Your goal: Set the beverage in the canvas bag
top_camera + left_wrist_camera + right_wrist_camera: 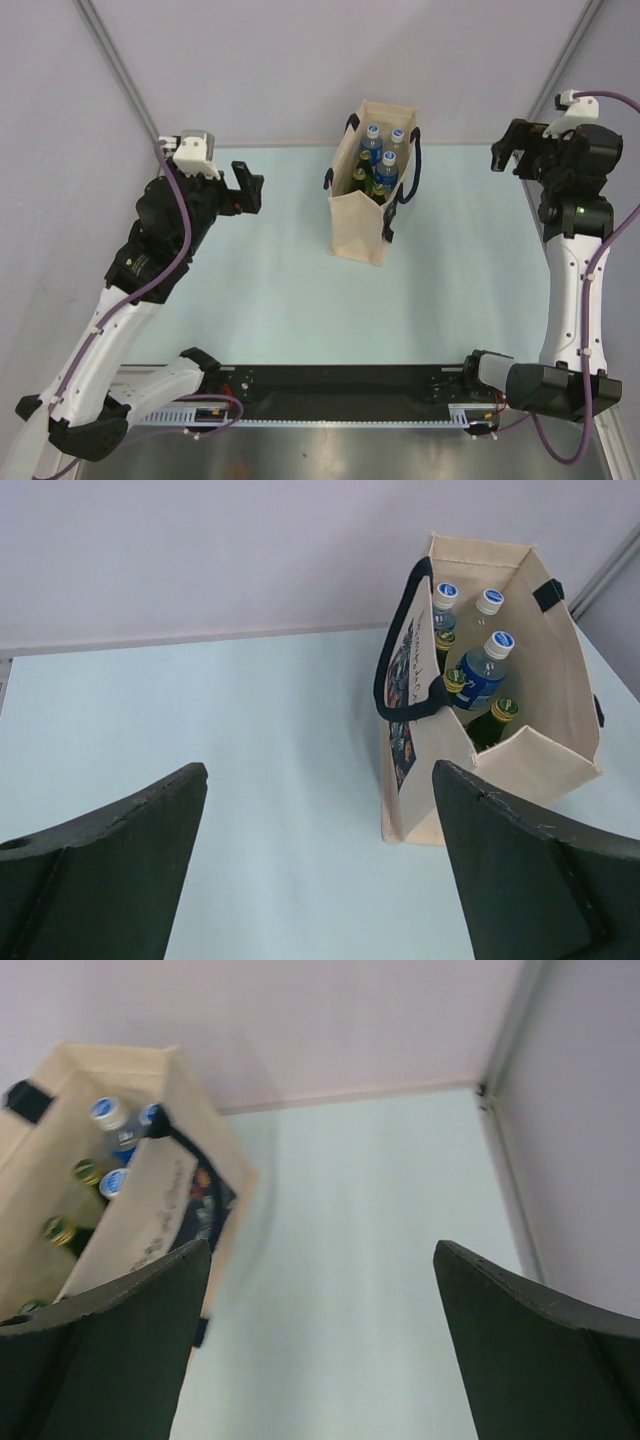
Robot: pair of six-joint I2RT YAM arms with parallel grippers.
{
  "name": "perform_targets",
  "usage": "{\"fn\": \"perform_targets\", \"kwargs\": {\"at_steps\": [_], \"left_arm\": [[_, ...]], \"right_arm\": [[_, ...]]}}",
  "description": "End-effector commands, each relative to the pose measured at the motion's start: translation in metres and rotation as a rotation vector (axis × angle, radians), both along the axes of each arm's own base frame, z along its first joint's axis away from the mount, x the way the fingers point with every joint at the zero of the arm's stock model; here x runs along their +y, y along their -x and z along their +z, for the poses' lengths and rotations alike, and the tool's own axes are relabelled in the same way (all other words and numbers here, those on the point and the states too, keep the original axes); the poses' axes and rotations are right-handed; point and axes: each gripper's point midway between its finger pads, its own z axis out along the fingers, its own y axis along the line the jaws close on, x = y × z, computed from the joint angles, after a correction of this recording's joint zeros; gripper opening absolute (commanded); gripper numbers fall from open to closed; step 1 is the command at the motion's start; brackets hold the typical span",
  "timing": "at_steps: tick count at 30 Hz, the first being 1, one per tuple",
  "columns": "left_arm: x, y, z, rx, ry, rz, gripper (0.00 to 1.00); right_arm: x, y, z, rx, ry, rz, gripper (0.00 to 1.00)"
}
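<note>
Black rail (340, 385) nearest, well in front of canvas bag (358, 225) | canvas bag upright on pale table (270, 290), mouth open upward | bottles (480, 675) standing inside bag, blue and gold caps showing | navy strap (381, 675) drooping over bag's left rim | left claw (248, 188) left of bag, fingers spread apart | right claw (508, 152) right of bag, fingers spread apart
</note>
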Motion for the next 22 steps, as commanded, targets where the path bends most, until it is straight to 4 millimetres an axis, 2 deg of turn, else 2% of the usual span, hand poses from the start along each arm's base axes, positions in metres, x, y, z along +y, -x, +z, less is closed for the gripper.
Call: {"fn": "perform_targets", "kwargs": {"at_steps": [1, 8, 19, 22], "left_arm": [[0.011, 0.004, -0.003, -0.004, 0.038, 0.04, 1.0], [0.014, 0.007, -0.008, 0.005, 0.037, 0.045, 1.0], [0.015, 0.008, -0.013, 0.01, 0.03, 0.045, 1.0], [0.016, 0.008, -0.014, 0.011, 0.027, 0.048, 1.0]], "right_arm": [[-0.055, 0.015, -0.004, 0.021, -0.003, -0.344, 1.0], [-0.066, 0.031, -0.003, 0.004, 0.056, -0.403, 1.0], [-0.062, 0.038, 0.001, -0.013, 0.054, -0.389, 1.0], [-0.052, 0.037, 0.005, -0.023, 0.053, -0.322, 1.0]]}}
